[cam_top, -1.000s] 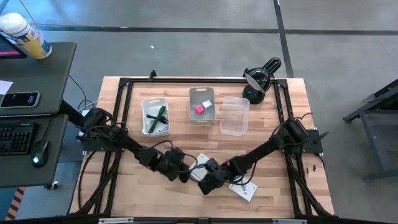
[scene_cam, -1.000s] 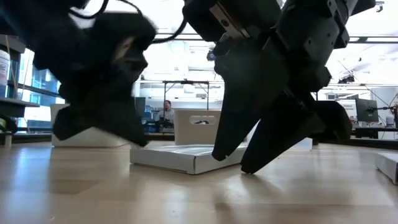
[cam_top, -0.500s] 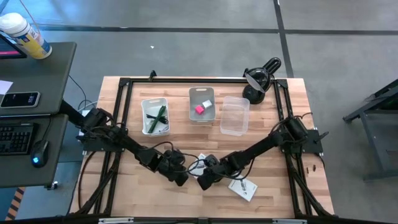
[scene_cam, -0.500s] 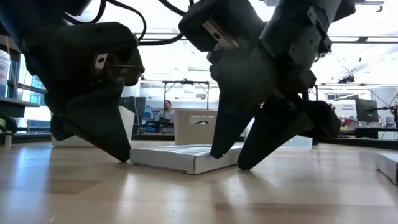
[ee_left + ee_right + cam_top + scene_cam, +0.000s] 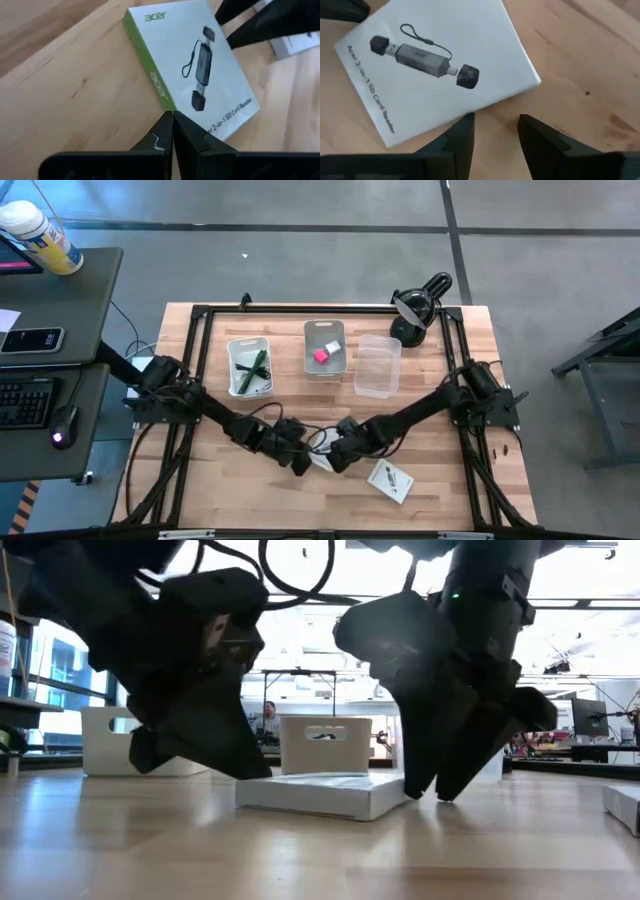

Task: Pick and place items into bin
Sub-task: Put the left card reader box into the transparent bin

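Observation:
A flat white card box printed with a black card reader (image 5: 200, 75) lies on the table between both grippers, near the table's near edge (image 5: 320, 461). My left gripper (image 5: 172, 120) is shut, its tips at the box's green side. My right gripper (image 5: 495, 122) is open, low at the box's opposite edge (image 5: 428, 790). A second white box (image 5: 390, 480) lies flat to the right. The pink block and white cube (image 5: 326, 354) sit in the grey bin, and the green pen (image 5: 257, 366) sits in the white bin. My left gripper meets the box's green side edge (image 5: 162, 97) with its shut fingertips, slanting down from the table's left. The box lies flat on the table. My right gripper has one fingertip (image 5: 466, 122) at the box's white edge (image 5: 485, 102); I cannot tell whether it touches.
Three bins stand in a row at the far half: white (image 5: 249, 385), grey (image 5: 324, 332), clear (image 5: 377, 370). The black desk lamp (image 5: 418, 307) stands at the far right corner. A black frame runs round the table top. Bare wood lies along the near edge.
My left gripper has barely moved and is against the box. The box has slid along the table to the right. My right gripper has drawn back toward the far right and now stands more upright at the box's right end.

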{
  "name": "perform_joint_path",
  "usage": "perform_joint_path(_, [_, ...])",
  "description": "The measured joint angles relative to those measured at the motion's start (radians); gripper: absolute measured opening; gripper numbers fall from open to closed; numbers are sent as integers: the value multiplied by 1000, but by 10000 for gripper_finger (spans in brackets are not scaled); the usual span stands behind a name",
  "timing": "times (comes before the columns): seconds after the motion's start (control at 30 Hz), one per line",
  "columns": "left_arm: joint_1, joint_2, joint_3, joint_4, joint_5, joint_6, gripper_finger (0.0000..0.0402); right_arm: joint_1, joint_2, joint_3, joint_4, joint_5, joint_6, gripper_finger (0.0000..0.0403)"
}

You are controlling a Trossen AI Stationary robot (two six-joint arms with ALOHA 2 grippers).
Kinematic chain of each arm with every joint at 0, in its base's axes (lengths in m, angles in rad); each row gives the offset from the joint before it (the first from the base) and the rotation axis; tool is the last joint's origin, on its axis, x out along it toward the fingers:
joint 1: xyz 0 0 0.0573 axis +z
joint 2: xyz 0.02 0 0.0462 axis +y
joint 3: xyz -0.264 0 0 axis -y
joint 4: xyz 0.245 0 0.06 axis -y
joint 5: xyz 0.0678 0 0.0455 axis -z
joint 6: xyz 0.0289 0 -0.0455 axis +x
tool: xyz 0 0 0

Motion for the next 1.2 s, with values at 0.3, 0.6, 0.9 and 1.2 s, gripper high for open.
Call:
perform_joint_path(0.3, [-4,23,68,-1,34,50,0,-45,2,0,51,4,-92,145])
perform_joint_path(0.6, [-3,20,67,-36,69,61,0,-34,1,1,-5,-4,-109,145])
perform_joint_path(0.9, [-4,-63,115,-322,109,111,0,-28,0,2,-23,-15,-112,145])
perform_joint_path(1.2, [-3,-117,228,-647,80,200,0,-23,1,2,-3,-15,-118,145])
